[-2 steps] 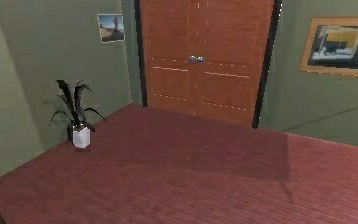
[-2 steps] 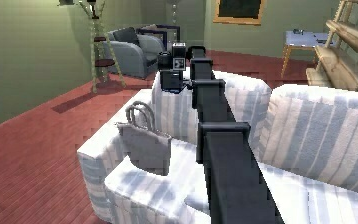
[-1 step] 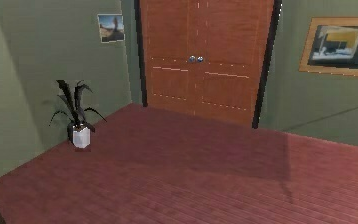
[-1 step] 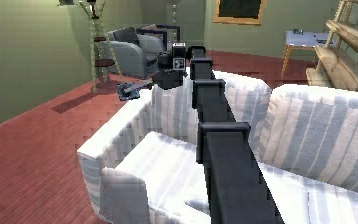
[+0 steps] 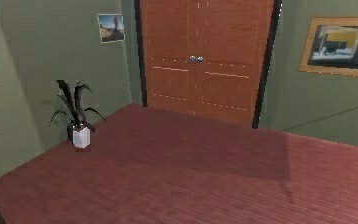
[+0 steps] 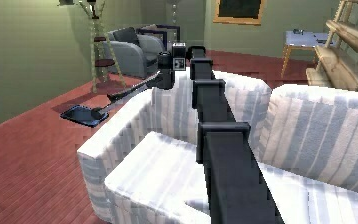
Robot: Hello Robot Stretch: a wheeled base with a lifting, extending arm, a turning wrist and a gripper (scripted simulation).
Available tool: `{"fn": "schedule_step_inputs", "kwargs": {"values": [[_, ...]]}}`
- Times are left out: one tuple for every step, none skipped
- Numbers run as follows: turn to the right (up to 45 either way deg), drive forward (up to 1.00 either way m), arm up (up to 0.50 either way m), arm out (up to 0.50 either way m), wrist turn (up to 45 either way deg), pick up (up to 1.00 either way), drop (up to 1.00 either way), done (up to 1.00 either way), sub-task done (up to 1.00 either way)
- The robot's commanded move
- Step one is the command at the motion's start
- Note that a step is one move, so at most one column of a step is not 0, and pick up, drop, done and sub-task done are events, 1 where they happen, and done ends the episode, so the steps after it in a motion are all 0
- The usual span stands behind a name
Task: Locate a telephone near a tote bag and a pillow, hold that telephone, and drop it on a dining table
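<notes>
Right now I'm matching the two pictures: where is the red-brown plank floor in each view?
Forward view: the red-brown plank floor spans the lower half, below the brown wooden double door.
Arm side view: floor at lower left, beside the white striped sofa.
Shared landmark: the olive-green wall.

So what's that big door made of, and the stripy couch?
The double door looks like reddish-brown wood with a smooth, fairly matte finish: grain-like streaks and panel lines run across it. The stripy couch looks like soft cloth, pale with faint grey stripes, puffy cushions and no shine. The exact kind of cloth cannot be told.
</notes>
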Motion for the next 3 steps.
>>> {"fn": "schedule_step_inputs", "kwargs": {"values": [[0.0,0.0,0.0,0.0,-45.0,0.0,0.0,0.0,0.0],[0.0,0.0,0.0,0.0,-3.0,0.0,0.0,0.0,0.0],[0.0,0.0,0.0,-0.42,0.0,0.0,0.0,0.0,0.0]]}}
